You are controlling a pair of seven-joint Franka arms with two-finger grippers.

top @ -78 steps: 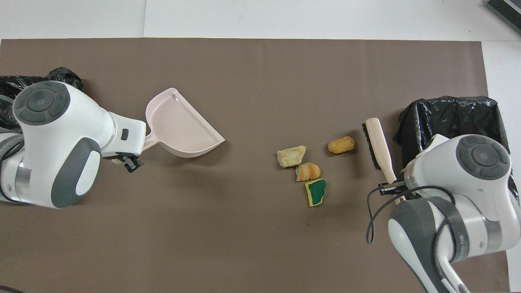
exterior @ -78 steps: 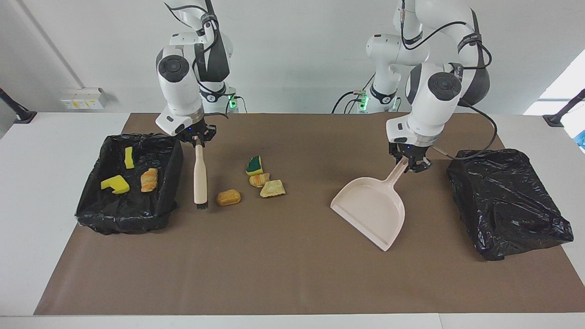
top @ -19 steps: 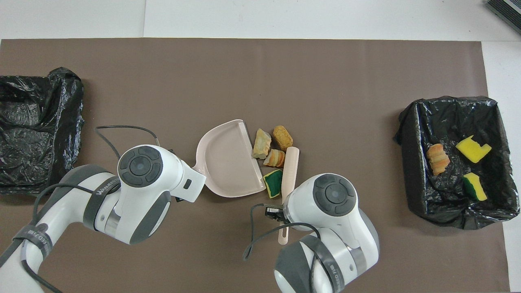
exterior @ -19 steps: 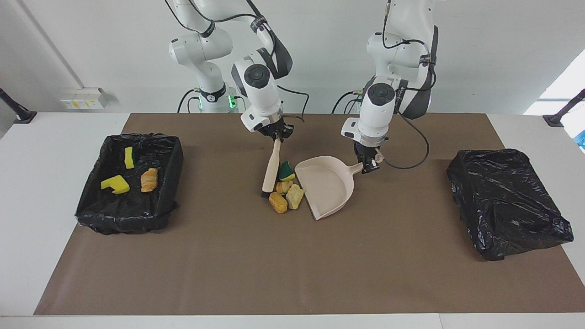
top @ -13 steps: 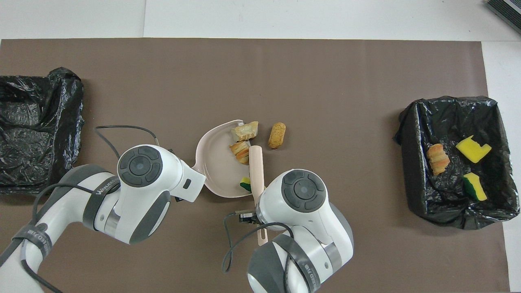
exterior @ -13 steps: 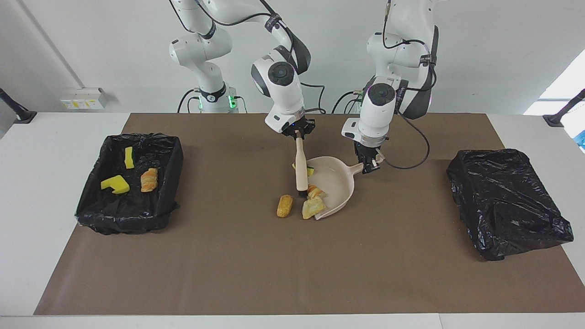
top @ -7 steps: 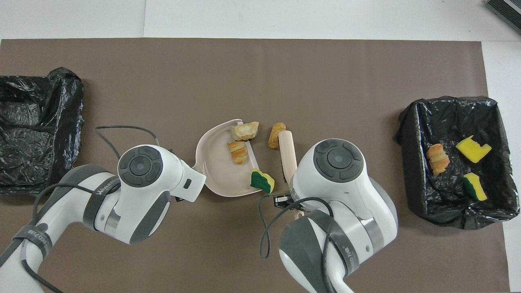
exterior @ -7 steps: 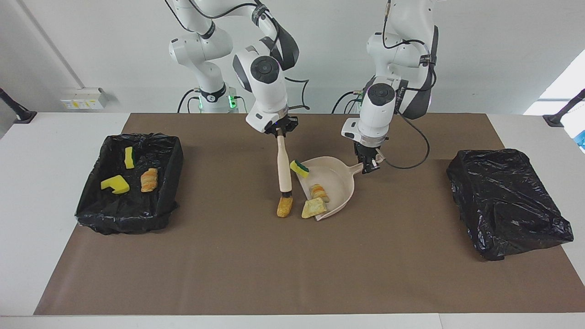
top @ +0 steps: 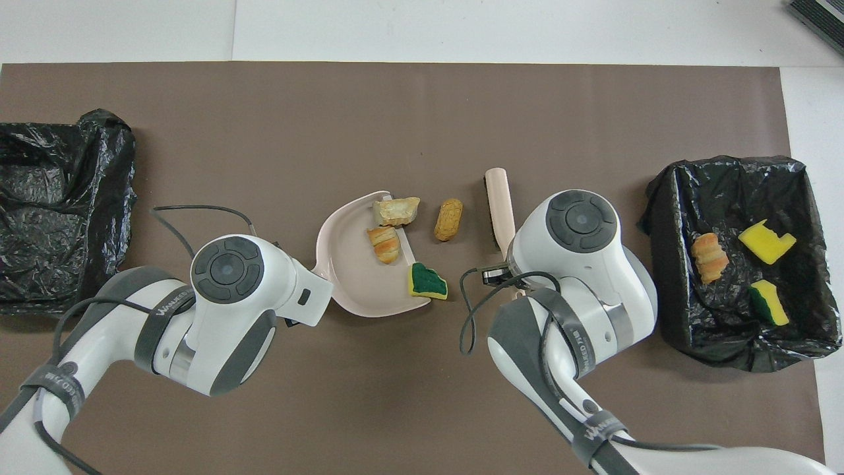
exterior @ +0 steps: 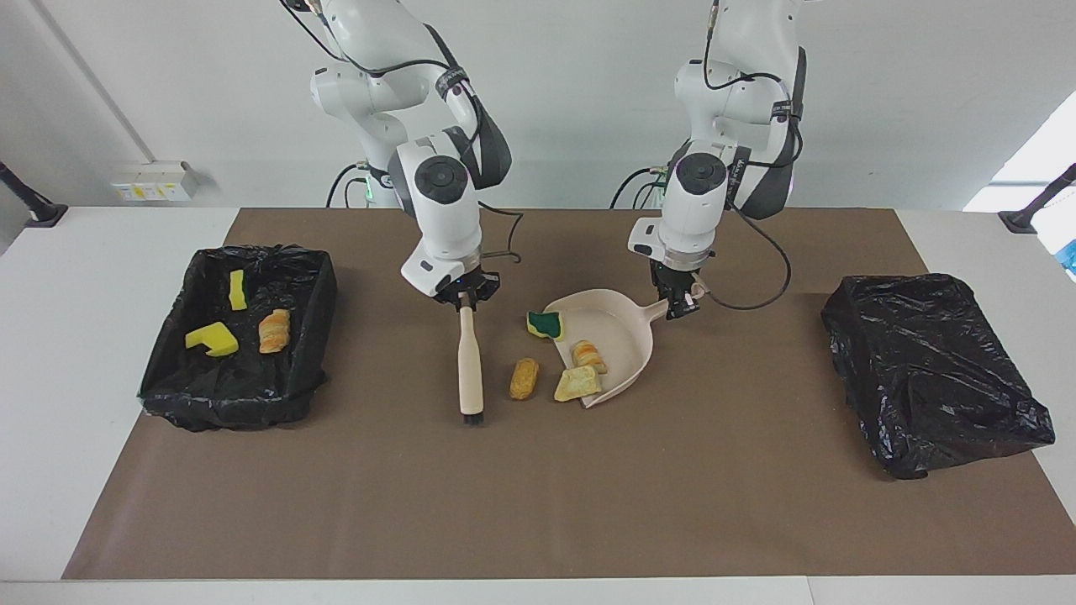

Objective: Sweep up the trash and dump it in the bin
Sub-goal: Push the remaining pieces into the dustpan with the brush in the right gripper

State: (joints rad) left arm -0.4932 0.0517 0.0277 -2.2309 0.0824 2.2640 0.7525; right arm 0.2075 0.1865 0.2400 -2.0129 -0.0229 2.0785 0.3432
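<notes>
My left gripper (exterior: 677, 304) is shut on the handle of the beige dustpan (exterior: 618, 332), which rests on the mat. An orange striped scrap (exterior: 588, 355) lies in the pan. A tan scrap (exterior: 577, 384) lies at its lip, and a yellow scrap with a dark green top (exterior: 545, 323) lies on its rim. A tan oblong scrap (exterior: 524, 378) lies on the mat beside the pan. My right gripper (exterior: 462, 296) is shut on the beige brush (exterior: 470, 361), bristles down by the mat, beside the oblong scrap with a gap. Three more scraps (exterior: 274, 329) lie in the bin.
The black-lined bin (exterior: 235, 407) stands at the right arm's end of the brown mat; in the overhead view (top: 725, 165) its three scraps show. A second black bag bin (exterior: 933, 370) stands at the left arm's end, empty in the overhead view (top: 59, 211).
My right gripper has carried the brush in toward the middle of the mat. The green-topped scrap has settled on the pan's rim. The left gripper and the pan have also moved in toward the middle.
</notes>
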